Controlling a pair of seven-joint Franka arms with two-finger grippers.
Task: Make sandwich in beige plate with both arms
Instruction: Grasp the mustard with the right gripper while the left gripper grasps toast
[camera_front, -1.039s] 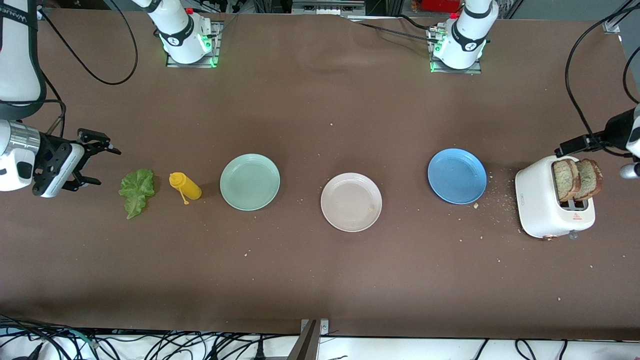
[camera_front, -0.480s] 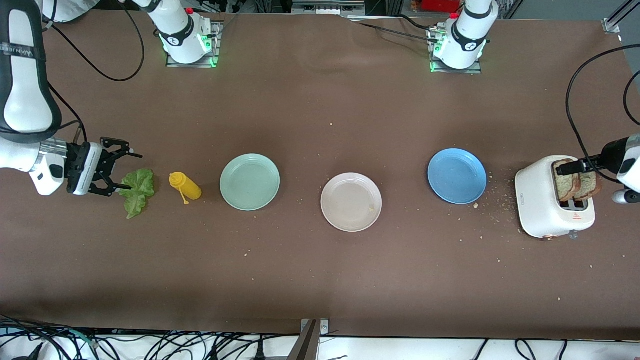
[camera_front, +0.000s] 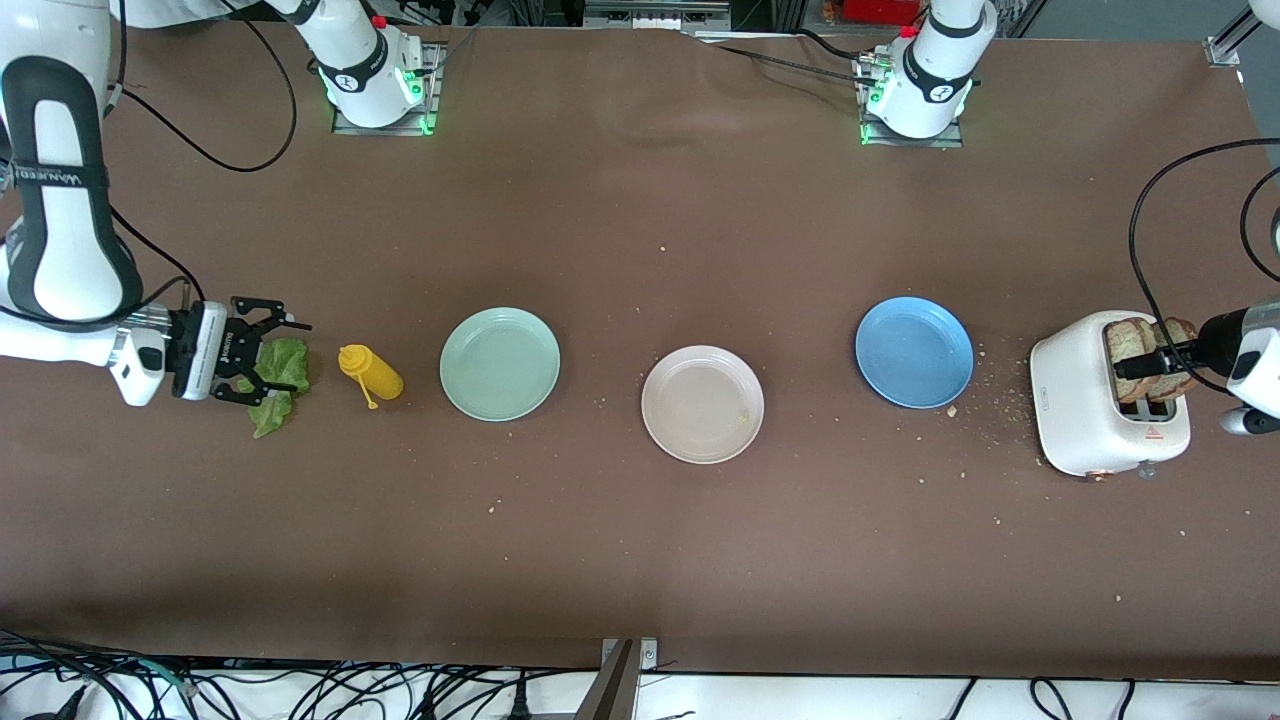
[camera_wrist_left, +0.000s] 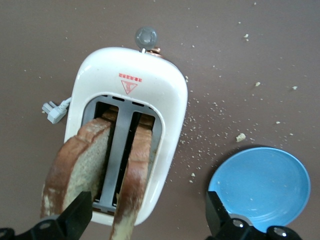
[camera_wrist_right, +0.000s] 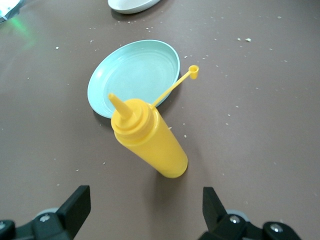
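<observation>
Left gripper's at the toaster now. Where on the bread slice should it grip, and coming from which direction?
Grip the crusty top edge of one bread slice, coming straight down from above with the left gripper open. Both slices stand upright in the toaster, so only their tops protrude, and the slots probably allow only a vertical pull.

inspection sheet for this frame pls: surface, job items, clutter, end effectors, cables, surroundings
Surface: brown table, crumbs scattered, thickest between the blue plate and the toaster.
Job's things: beige plate bare apart from a crumb; two bread slices upright in the toaster slots; lettuce leaf flat on the table at the right arm's end.
Clutter: yellow squeeze bottle cap off on its tether, mint-green plate, blue plate.
End effectors: right end effector open over the lettuce; left end effector open over the bread slices.
Cables: black cables loop off both arms; toaster plug loose on the table.
Surroundings: cable tangle along the table's front edge.
</observation>
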